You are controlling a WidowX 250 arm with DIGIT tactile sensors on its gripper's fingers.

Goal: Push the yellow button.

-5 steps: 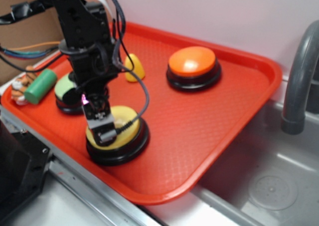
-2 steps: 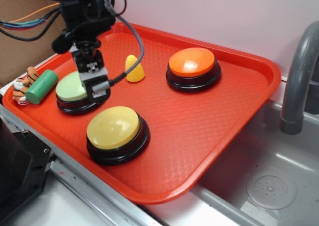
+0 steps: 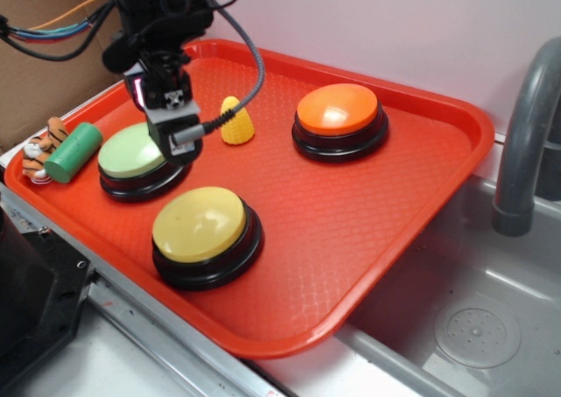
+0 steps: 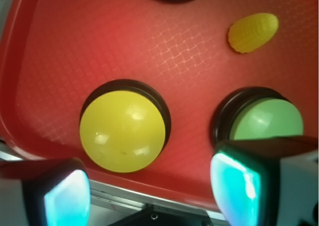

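The gripper hangs above the yellow button, which sits at the near edge of the red tray. The wrist view shows the fingers spread wide apart, holding nothing. My guess: it has already been down on the yellow dome and needs only to stay clear.

The exterior camera is looking down at an angle across the red tray from beyond its near edge, fairly close. The wrist camera is facing straight down onto that tray, much closer. Both are taking in the tray's near-left part.
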